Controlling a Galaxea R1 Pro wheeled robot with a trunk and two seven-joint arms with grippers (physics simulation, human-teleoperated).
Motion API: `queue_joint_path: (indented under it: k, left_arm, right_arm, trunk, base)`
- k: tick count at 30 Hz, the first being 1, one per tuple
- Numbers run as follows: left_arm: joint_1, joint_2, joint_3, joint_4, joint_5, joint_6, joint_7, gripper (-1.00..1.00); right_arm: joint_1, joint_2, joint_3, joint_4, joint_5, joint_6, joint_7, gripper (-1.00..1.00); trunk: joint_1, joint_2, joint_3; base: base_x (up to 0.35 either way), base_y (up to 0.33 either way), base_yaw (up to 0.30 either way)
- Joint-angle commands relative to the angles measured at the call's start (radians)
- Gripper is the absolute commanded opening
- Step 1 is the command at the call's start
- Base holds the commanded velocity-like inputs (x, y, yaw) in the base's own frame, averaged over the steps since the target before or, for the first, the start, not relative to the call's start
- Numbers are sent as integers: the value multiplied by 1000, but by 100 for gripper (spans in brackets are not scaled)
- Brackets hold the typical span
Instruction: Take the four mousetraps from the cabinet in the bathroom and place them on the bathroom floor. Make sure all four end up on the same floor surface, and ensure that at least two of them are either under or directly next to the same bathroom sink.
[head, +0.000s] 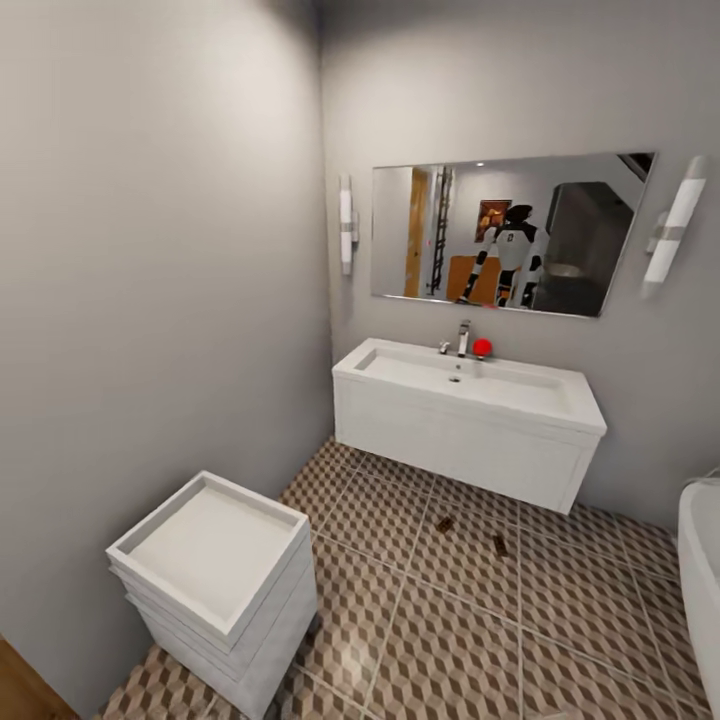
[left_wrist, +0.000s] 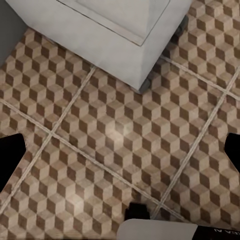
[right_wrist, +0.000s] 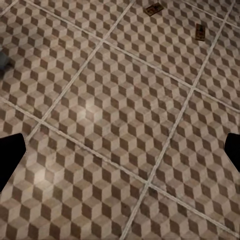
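Floor (head: 440, 620): big square tiles with a brown, beige and white cube print and pale grout lines, a bit glossy with soft light patches.
Traps: two small flat tan rectangles lying on the tiles just in front of the sink, one (head: 445, 524) left of the other (head: 499, 544), a little apart. The right wrist view catches both (right_wrist: 154, 9) (right_wrist: 200, 31), too small to make out the wire.
Sink (head: 470, 385): wide white rectangular basin topping a plain boxy white vanity hung on the grey wall, chrome tap (head: 463, 338) at the back, small red ball (head: 482, 347) just beside it.
Mirror (head: 505, 232): wide rectangle above the sink, reflecting the robot plus some orange-brown wood; tube-shaped wall lights either side.
Cabinet (head: 215, 575): square, white, blocky, flat recessed top, by the left wall; its corner shows in the left wrist view (left_wrist: 115, 35).
Tub (head: 702, 560): curved white rim at the right edge.
Left gripper (left_wrist: 120, 157): fingers (left_wrist: 10, 155) are dark tips at opposite edges of its view, spread wide, nothing but tile between.
Right gripper (right_wrist: 120, 157): same deal, fingers (right_wrist: 10, 157) wide apart over bare tile, holding nothing.
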Motion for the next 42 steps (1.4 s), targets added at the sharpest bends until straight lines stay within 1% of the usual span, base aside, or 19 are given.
queue_joint_path:
  k: [1, 25, 42]
  left_arm:
    - [-1, 0, -8, 0, 6, -2, 3, 100]
    - [-1, 0, -8, 0, 6, -2, 3, 100]
    - [-1, -7, -8, 13, 5, -2, 3, 100]
  right_arm:
    - [-1, 0, 9, 0, -10, -3, 0, 100]
    - [-1, 0, 9, 0, -9, -5, 0, 100]
    - [-1, 5, 9, 0, -6, -5, 0, 100]
  trunk:
    - [1, -2, -2]
    - [1, -2, -2]
    - [1, -2, -2]
  base:
    - [0, 0, 248]
    - [0, 0, 235]
    - [0, 0, 231]
